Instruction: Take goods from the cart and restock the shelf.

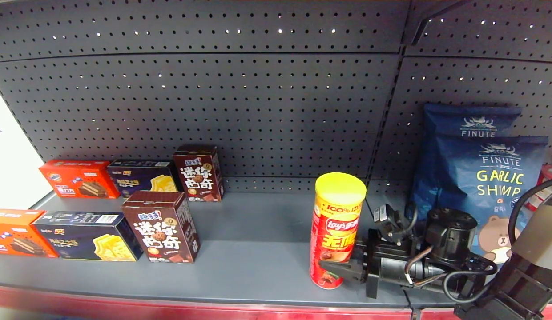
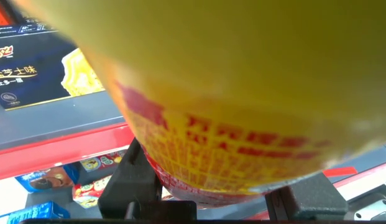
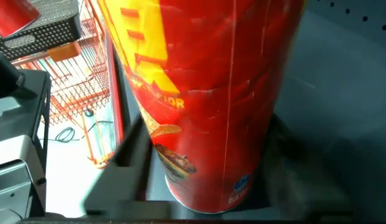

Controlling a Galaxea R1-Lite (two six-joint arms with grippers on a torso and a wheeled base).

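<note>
Right gripper [image 1: 342, 269]: my jaws are opening around the lower body of the chips can [image 1: 336, 231]. The can stands upright near the front edge of the shelf [image 1: 258, 240], right of centre and left of the blue snack bags [image 1: 480, 178].
Left gripper [image 2: 217, 196]: my jaws are clamped around a second can [image 2: 230, 93], yellow and red.
Snack boxes [image 1: 162, 226]: two rows at the shelf's left.

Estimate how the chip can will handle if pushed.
Tall, narrow, upright chip can: a high push likely tips it. Round body would probably roll once down. The right gripper is releasing it low; glossy wall may slip.
</note>
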